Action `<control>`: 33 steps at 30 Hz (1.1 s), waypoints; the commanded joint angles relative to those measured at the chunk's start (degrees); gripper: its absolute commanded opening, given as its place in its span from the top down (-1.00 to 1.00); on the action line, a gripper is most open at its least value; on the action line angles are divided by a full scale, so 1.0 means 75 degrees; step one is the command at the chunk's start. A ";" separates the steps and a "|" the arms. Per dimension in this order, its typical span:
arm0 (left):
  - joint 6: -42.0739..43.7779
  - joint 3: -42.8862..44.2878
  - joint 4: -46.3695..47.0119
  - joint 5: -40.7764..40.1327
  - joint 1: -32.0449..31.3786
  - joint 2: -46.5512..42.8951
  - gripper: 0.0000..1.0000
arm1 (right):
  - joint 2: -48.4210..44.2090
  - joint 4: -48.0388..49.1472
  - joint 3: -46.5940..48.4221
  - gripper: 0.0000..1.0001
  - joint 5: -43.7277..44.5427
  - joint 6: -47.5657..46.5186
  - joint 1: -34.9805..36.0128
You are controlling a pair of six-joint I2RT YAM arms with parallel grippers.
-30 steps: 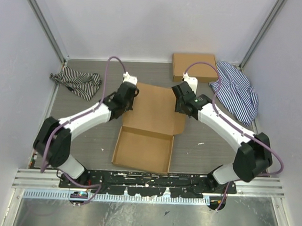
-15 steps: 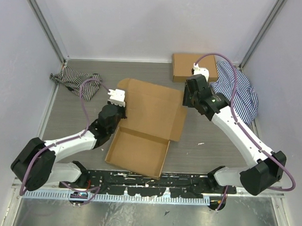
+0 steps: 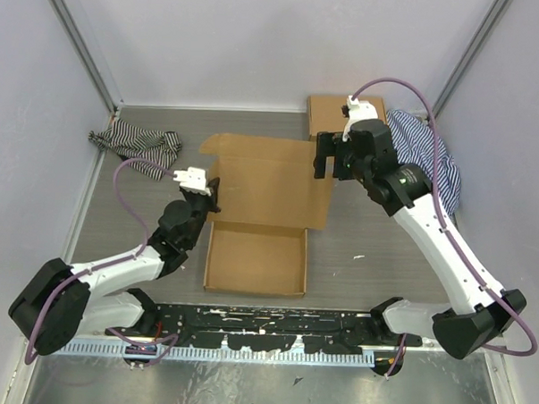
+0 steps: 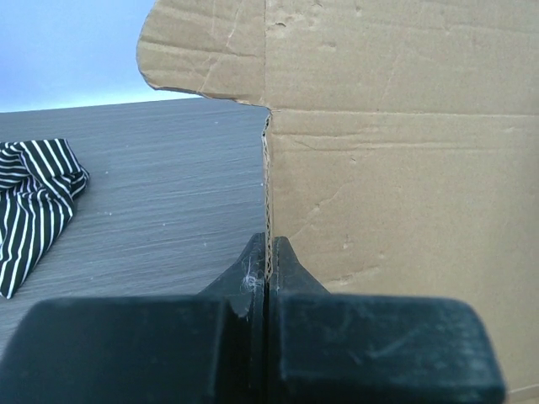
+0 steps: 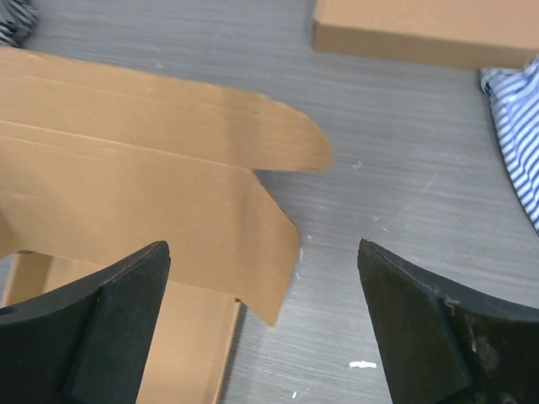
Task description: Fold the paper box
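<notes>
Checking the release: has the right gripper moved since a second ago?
Yes. The right gripper has shifted rearward, away from the arm bases; its wrist now overlaps the flat cardboard box in the top view.

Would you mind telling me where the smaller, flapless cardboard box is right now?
In the top view, the flapless box lies at the far edge of the table, right of centre, just beyond the paper box and beside the blue striped cloth.
</notes>
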 commanded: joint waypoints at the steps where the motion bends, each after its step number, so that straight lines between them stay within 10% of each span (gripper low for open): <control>1: 0.0268 -0.0246 0.1254 0.0361 -0.0017 -0.0190 1.00 | -0.0334 0.0511 0.0621 -0.84 -0.1072 -0.0587 -0.0026; 10: 0.0335 -0.0447 0.1851 0.0582 -0.0023 -0.0337 1.00 | -0.0202 0.0540 -0.0389 -0.47 0.0248 -0.0037 -0.0022; 19: 0.0388 -0.0450 0.1905 0.0613 -0.0022 -0.0459 1.00 | -0.0038 0.0732 -0.1148 -0.50 0.0898 0.0090 -0.0064; 33: 0.0353 -0.0586 0.2037 0.0793 -0.0025 -0.0550 1.00 | 0.0549 0.2070 -0.1014 -0.53 -0.2048 -0.0914 -0.1224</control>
